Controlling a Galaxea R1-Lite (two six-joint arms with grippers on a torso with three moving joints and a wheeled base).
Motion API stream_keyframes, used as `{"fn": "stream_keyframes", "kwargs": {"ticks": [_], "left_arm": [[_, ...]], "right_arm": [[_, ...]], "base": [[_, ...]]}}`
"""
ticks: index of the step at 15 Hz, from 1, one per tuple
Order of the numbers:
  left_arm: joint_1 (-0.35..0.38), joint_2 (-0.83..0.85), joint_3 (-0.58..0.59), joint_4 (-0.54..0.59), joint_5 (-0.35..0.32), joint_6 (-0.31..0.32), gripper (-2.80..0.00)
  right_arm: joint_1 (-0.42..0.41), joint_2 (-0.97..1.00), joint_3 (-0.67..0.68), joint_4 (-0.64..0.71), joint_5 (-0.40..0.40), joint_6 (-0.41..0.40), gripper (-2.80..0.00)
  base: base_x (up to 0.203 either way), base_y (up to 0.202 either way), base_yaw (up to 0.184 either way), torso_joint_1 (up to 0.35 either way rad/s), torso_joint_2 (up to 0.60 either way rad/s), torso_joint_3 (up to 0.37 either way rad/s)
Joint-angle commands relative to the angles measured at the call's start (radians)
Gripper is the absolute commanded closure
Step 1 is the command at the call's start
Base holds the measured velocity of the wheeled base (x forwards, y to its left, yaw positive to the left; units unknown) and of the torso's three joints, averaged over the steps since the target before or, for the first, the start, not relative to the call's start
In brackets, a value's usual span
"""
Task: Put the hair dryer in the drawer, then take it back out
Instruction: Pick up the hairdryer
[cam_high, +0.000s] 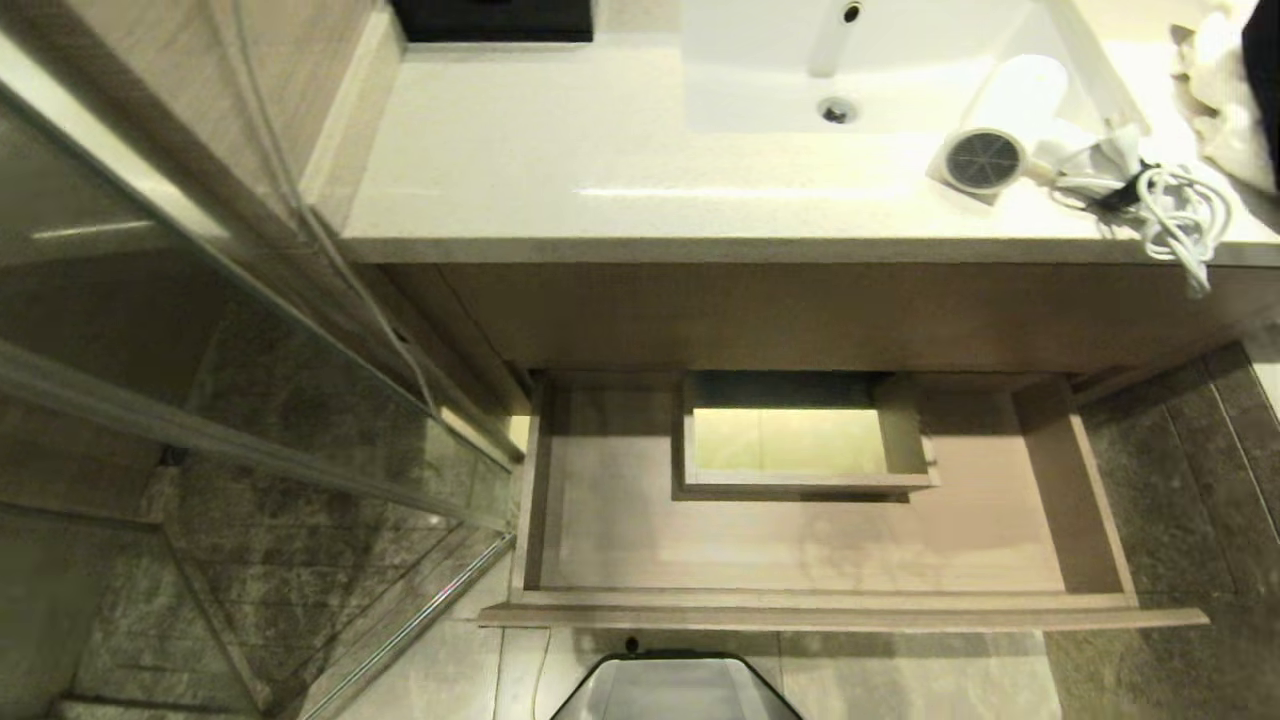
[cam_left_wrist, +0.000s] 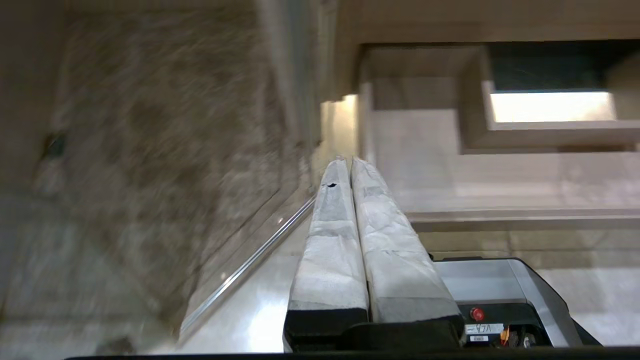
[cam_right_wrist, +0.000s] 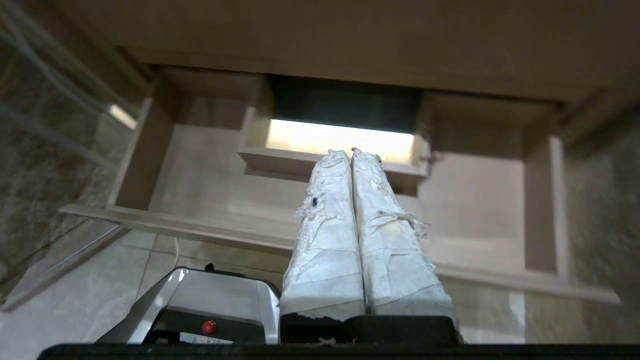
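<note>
While drawer (cam_high: 560, 500) open: dryer (cam_high: 1000, 125) on countertop (cam_high: 560, 150)

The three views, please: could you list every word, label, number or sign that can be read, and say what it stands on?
Nothing reads with certainty.
Small white label on the robot base, below its red button: handwritten marks, perhaps "97A", too blurred to confirm.
White strip on the same base in the right wrist view, beside the red button: too small to read.
Hair dryer, drawer, countertop: no legible text.
</note>
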Motion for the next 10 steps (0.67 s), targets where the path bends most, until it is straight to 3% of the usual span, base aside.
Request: {"fn": "stream_keyframes", "kwargs": {"ticks": [1, 7, 10], "left_arm": [[0.000, 0.000, 0.000, 0.000, 0.000, 0.000, 0.00], [0.000, 0.000, 0.001, 0.000, 0.000, 0.000, 0.00], [0.000, 0.000, 0.001, 0.000, 0.000, 0.000, 0.00]], "right_arm": [[0.000, -0.039, 0.040, -0.001, 0.001, 0.000, 0.00], [0.000, -0.039, 0.040, 0.000, 0.005, -0.012, 0.00], [0.000, -0.039, 0.040, 0.000, 0.001, -0.012, 0.00]], "base": [[-0.002, 0.008, -0.170, 0.005, 0.01, 0.000], [0.000, 0.007, -0.159, 0.005, 0.00, 0.004], [-0.001, 0.002, -0.027, 0.000, 0.00, 0.001]]}}
